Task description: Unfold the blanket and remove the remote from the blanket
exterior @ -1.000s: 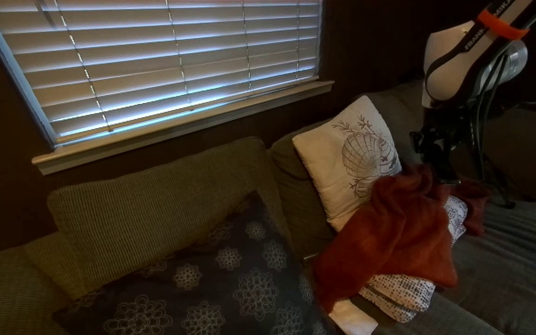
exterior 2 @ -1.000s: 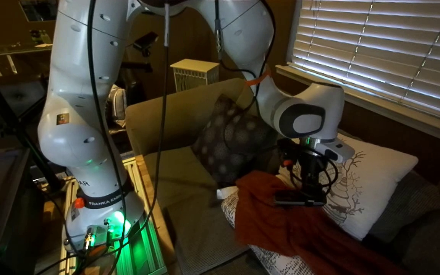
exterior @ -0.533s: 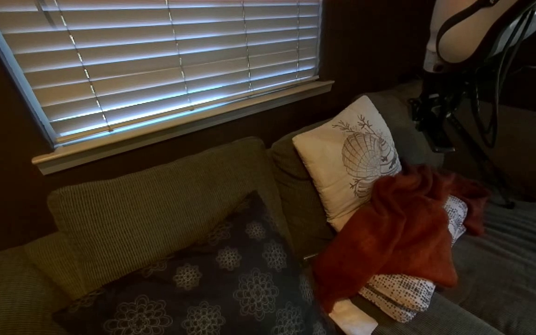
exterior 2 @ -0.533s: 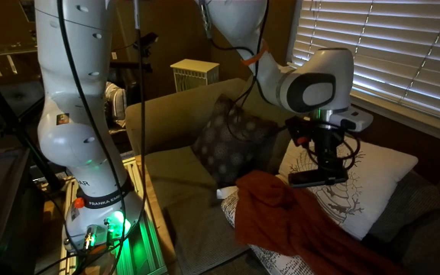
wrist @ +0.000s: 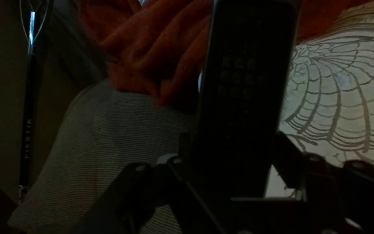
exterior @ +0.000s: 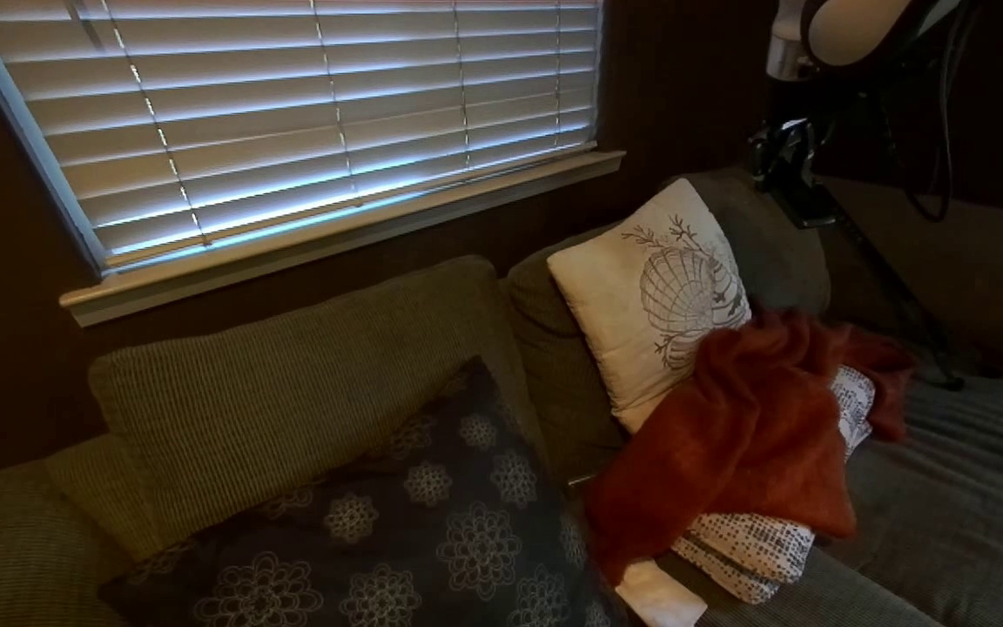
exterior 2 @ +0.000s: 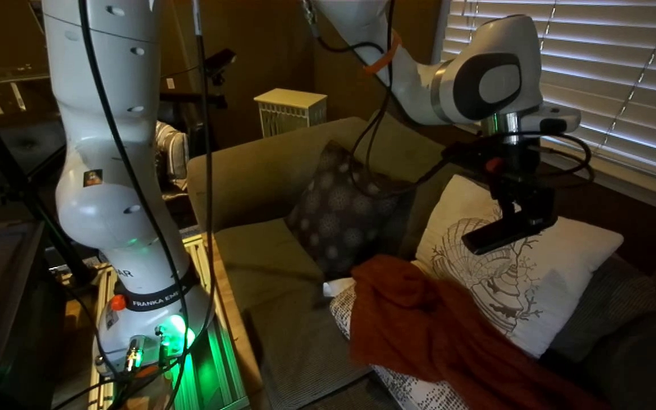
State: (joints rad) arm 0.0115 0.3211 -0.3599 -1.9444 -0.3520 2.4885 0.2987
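The dark remote (exterior 2: pixel 501 232) is held in the air above the couch. It also shows in an exterior view (exterior: pixel 808 209) and in the wrist view (wrist: pixel 245 81), where its rows of buttons face the camera. My gripper (wrist: pixel 232 141) is shut on the remote's sides near one end; in an exterior view the gripper (exterior 2: pixel 533 212) is in front of the white pillow. The red-brown blanket (exterior: pixel 737 444) lies rumpled on the couch, draped over a white dotted cushion (exterior: pixel 754 549). It shows also in an exterior view (exterior 2: pixel 413 319) and in the wrist view (wrist: pixel 161 42), apart from the remote.
A white seashell pillow (exterior: pixel 641 287) leans on the couch back behind the blanket. A dark flowered pillow (exterior: pixel 414 522) stands on the couch. The window sill (exterior: pixel 362 218) runs behind. The wrist view shows a black stick (wrist: pixel 28 130) marked PIKSTIK. Cables (exterior 2: pixel 584 154) loop round the wrist.
My gripper has risen with the remote from just above the blanket to well above it, moving toward the window side. The remote has tilted. The blanket has not visibly moved.
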